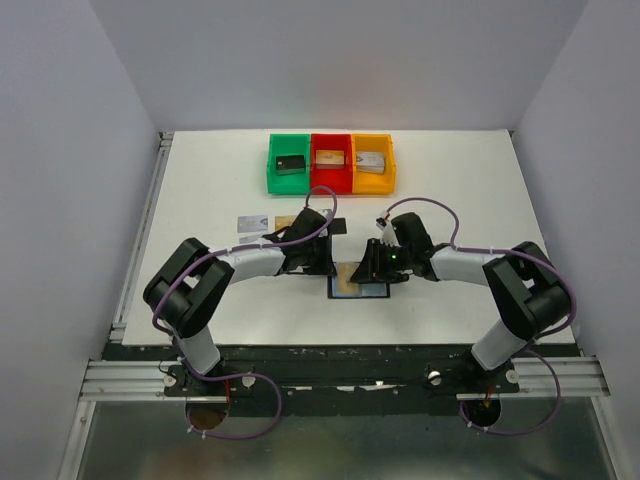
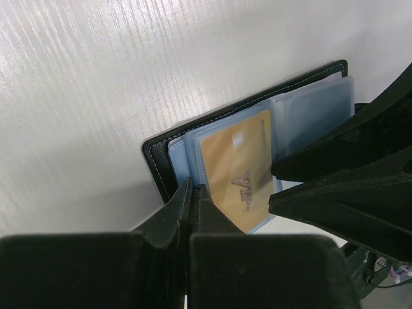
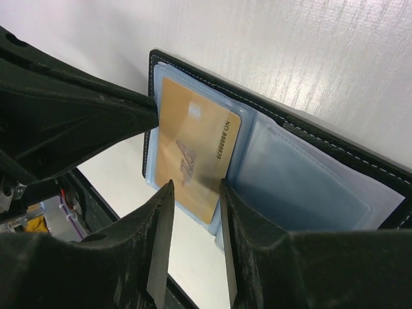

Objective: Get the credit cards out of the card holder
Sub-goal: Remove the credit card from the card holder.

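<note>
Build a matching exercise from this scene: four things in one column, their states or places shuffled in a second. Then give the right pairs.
Things:
1. tan-gold plastic credit card
2. left gripper
3. right gripper
4. pale silver-grey flat card

States or places:
A. jaws open
B. lying loose on the white table
C. in a clear sleeve of the black bifold card holder
D. jaws shut

Pairs: 1-C, 2-D, 3-A, 4-B

This looks like a robotics lab test cell: a white tabletop (image 1: 450, 180) boxed in by plain pale walls (image 1: 60, 150). Along the bottom of the frame, two black arms (image 1: 200, 290) are bolted to an aluminium rail (image 1: 120, 378), with purple cables (image 1: 250, 420) looping below. Three coloured bins (image 1: 331, 184) sit at top centre.
</note>
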Controlling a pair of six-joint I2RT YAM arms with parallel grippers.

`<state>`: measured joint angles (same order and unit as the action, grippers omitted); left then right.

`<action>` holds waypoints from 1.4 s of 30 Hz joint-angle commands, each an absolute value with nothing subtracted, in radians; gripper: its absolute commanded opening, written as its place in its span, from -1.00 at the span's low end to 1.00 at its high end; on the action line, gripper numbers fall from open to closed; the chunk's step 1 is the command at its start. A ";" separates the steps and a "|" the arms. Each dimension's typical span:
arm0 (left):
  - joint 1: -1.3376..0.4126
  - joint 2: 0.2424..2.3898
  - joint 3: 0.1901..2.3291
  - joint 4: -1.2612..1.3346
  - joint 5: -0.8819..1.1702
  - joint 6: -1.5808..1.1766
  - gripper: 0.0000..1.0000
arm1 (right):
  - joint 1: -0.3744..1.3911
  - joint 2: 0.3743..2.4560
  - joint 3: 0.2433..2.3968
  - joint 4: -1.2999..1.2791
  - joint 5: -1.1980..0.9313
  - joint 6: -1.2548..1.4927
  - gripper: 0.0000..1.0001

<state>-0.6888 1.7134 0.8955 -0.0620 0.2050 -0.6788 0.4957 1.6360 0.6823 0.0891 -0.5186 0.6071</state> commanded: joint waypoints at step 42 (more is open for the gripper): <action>-0.710 1.769 0.891 -0.121 0.152 -0.664 -1.00 | 0.489 1.677 0.566 0.425 -0.640 0.761 -0.19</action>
